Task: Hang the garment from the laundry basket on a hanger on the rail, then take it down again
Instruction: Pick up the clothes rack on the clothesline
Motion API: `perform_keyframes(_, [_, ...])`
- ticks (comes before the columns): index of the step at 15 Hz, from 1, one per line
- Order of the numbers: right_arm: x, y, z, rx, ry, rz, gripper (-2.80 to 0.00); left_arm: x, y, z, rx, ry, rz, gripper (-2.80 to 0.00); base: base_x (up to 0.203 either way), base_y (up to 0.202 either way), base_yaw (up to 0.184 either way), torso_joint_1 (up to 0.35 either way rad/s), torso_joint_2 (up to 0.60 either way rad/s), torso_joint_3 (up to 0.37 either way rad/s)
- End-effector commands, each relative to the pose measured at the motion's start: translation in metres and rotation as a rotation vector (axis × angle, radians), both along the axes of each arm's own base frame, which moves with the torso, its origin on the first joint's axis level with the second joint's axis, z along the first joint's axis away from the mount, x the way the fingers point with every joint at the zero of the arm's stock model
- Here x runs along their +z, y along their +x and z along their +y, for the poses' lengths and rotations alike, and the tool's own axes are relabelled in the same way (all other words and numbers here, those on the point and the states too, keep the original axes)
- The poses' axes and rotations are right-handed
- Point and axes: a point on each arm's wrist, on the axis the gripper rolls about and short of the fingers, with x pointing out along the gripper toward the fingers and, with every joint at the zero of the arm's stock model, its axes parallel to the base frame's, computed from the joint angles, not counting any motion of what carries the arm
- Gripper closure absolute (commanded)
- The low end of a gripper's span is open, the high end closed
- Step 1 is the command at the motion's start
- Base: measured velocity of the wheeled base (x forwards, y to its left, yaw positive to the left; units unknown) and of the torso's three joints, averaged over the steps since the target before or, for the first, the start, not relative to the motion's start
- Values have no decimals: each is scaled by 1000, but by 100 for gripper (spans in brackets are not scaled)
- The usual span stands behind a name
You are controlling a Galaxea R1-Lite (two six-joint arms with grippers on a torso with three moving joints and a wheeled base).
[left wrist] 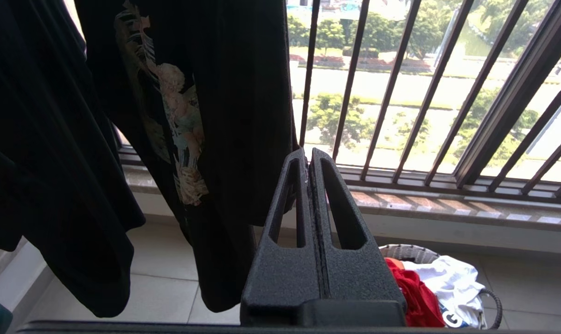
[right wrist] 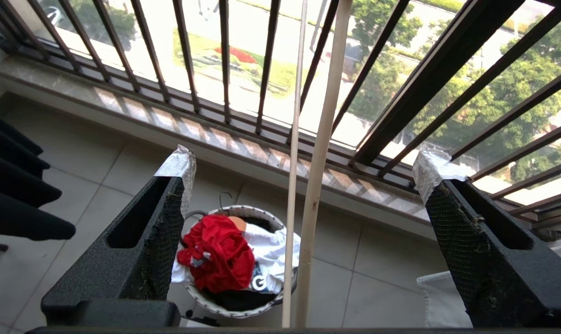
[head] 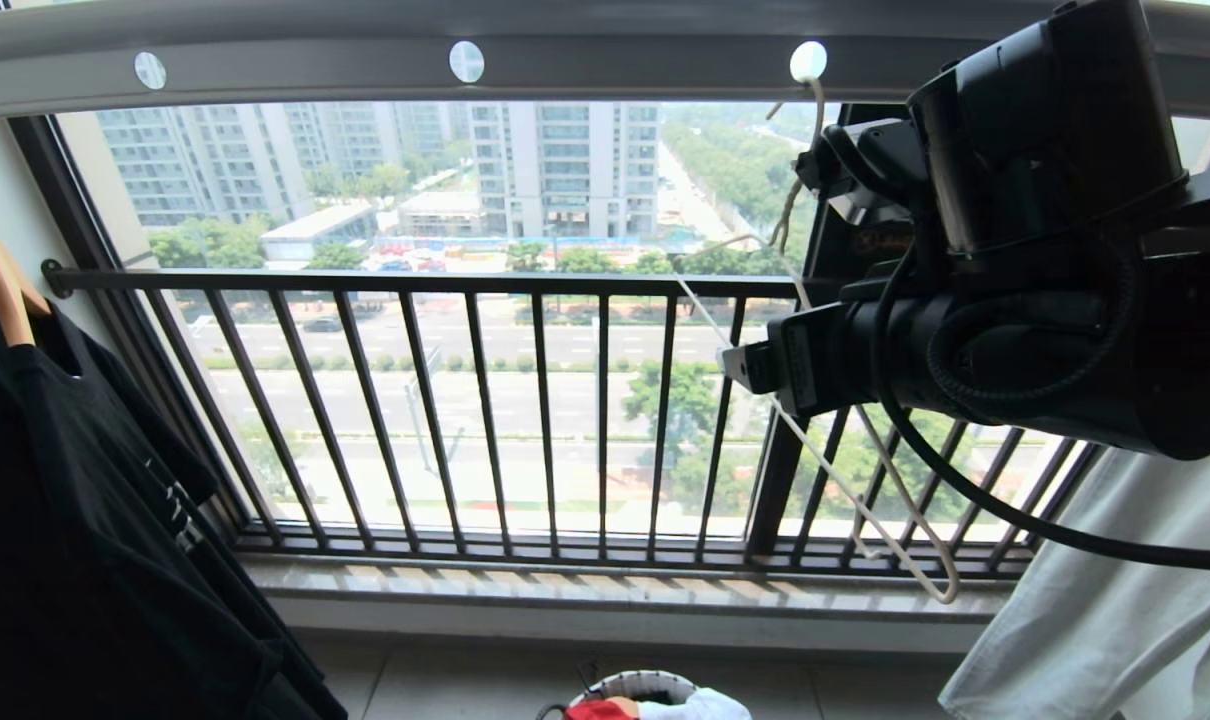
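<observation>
- The right gripper [right wrist: 303, 171], two black wedge-shaped fingers with pale taped tips, stood wide apart and held nothing.
- Between those fingers, touching neither, ran the thin cream-white wire-like hanger [right wrist: 316, 185], its two slim rods passing up through the gap.
- In the head view the hanger [head: 845, 480] hung by its curved hook from a round hole in the wide grey-silver metal rail [head: 565, 60], bare of any clothing, with the right arm raised just in front of it.
- The red short-sleeved T-shirt [right wrist: 218, 253] lay crumpled in the small round laundry basket [right wrist: 243, 306] with the white mesh-like rim, on the tiled floor well below the open gripper, beside white cloth.
- The left gripper [left wrist: 308, 162] was pressed together, empty, near a hanging black printed T-shirt [left wrist: 192, 116].
- A dark railing of vertical bars [head: 485, 420] crossed the window behind.
</observation>
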Motion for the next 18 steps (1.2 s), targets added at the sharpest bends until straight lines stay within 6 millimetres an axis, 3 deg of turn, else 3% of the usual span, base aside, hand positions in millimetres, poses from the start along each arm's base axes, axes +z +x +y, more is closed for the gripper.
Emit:
perform_keyframes(1, [-11,9,-3,-30,-31,29,-280,0,0,0,1,0,1,0,0,0,0,0,0,0])
perform_keyframes(7, [-18,20,-5,-49,-66,44,-280,0,0,0,1,0,1,0,0,0,0,0,0,0])
perform_keyframes(8, [-18,20,-6,-48,-67,43,0,0,0,0,1,0,2,0,0,0,0,0,0,0])
perform_keyframes(18, [-7,10,-15,-46,-47,15,0,0,0,0,1,0,3,0,0,0,0,0,0,0])
